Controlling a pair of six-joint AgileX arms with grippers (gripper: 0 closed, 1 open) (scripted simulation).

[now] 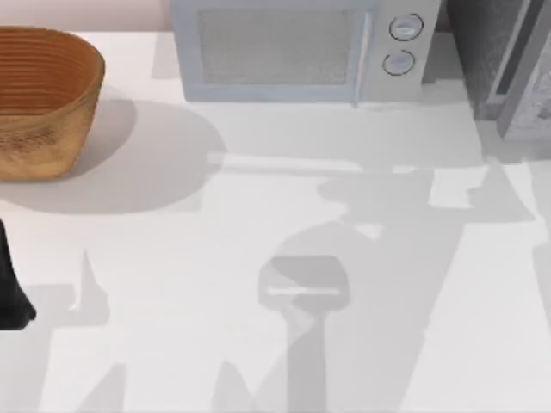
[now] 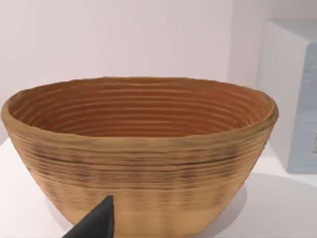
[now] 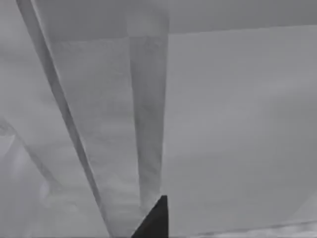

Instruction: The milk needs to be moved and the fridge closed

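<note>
The milk is out of view. The fridge (image 1: 489, 60), a grey speckled cabinet, stands at the table's far right corner, and its pale-framed door (image 1: 527, 73) slants away from the body. In the right wrist view the translucent door panel (image 3: 99, 124) and grey fridge surfaces lie very close in front of my right gripper (image 3: 154, 220), of which one dark tip shows. A dark part of my left arm (image 1: 10, 284) sits at the table's left edge. My left gripper (image 2: 99, 222) faces the basket from a short way off.
A woven brown basket (image 1: 52, 129) stands at the far left, and what shows of its inside (image 2: 138, 106) is bare. A light grey microwave (image 1: 284, 52) with two round knobs sits at the back middle, its side (image 2: 290, 99) beside the basket.
</note>
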